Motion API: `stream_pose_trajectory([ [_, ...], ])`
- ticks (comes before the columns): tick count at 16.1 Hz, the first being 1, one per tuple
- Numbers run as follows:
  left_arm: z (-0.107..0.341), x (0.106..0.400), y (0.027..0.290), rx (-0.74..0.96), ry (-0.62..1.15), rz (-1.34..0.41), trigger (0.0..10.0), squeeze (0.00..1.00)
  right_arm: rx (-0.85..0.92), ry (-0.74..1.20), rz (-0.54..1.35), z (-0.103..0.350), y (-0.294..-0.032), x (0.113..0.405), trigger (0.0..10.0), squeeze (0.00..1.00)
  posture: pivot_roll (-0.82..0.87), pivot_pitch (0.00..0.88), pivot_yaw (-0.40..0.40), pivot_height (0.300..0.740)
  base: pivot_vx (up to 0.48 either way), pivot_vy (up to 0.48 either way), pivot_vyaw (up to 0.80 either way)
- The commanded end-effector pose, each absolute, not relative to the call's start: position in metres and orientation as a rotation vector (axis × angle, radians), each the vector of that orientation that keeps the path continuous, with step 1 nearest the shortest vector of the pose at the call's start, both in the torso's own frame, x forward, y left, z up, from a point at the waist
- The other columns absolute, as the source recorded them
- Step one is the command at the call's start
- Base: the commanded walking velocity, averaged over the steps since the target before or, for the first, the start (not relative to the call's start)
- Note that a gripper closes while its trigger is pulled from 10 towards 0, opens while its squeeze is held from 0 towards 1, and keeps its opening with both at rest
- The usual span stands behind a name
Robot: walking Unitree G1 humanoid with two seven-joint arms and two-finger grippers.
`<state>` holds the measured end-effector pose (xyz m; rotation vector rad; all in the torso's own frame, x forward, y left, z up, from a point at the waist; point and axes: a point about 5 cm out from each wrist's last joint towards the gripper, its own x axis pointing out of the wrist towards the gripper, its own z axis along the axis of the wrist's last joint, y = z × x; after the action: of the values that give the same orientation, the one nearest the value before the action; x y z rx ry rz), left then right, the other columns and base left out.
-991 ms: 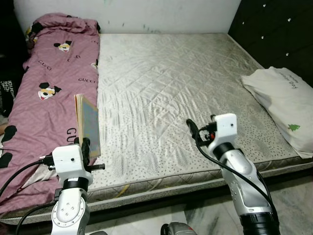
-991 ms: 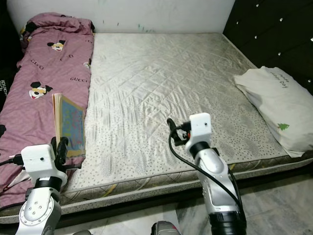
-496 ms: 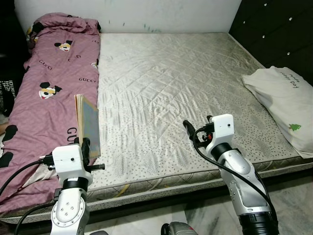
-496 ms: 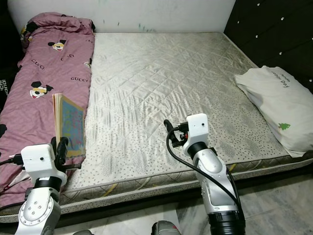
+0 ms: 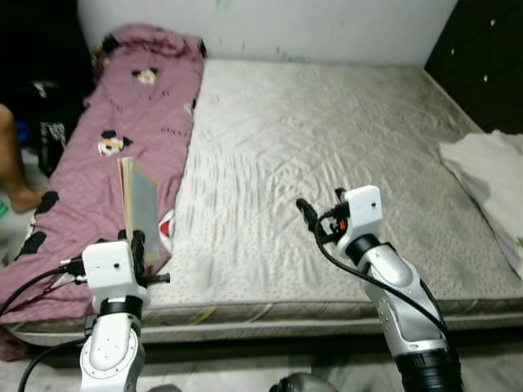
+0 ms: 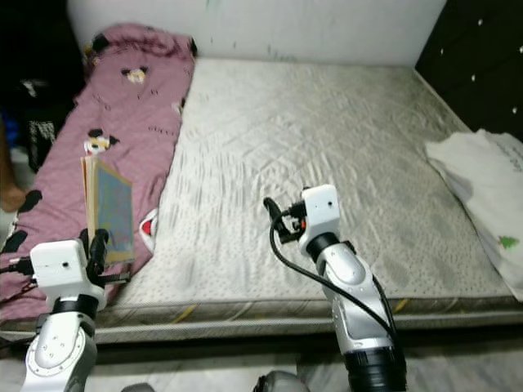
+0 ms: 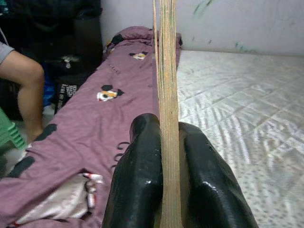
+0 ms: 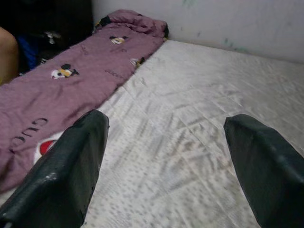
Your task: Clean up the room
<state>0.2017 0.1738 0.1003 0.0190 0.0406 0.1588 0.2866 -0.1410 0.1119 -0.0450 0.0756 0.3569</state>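
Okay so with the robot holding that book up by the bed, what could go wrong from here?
The left gripper pinches the thin book only at its lower edge while it stands upright, so it could tip or slip out as the robot moves. A person's leg is close on the robot's left beside the pink blanket, so a swing of that arm might come near it. The right gripper hangs open over the mattress.

Stereo head pair looking forward and down over the mattress, both wrist cameras low and close, facing along it toward the far wall, all sharing the pink blanket
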Motion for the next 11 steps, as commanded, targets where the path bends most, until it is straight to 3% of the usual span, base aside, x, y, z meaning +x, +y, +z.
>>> stream_pose_trajectory([
  [1,0.1092,0.2049,0.1685,0.015,-0.003,0.131,10.0,0.0,-0.049,0.08,0.338,0.1111,-0.1461,0.287,10.0,0.0,-0.04,0.046,-0.056,0.74,0.0,-0.424,0.0],
  [11,0.1095,0.2085,0.1663,0.015,-0.005,0.119,10.0,0.0,-0.056,0.08,0.34,0.1112,-0.1462,0.2892,10.0,0.0,-0.05,0.04,-0.057,0.74,0.0,-0.415,0.0],
])
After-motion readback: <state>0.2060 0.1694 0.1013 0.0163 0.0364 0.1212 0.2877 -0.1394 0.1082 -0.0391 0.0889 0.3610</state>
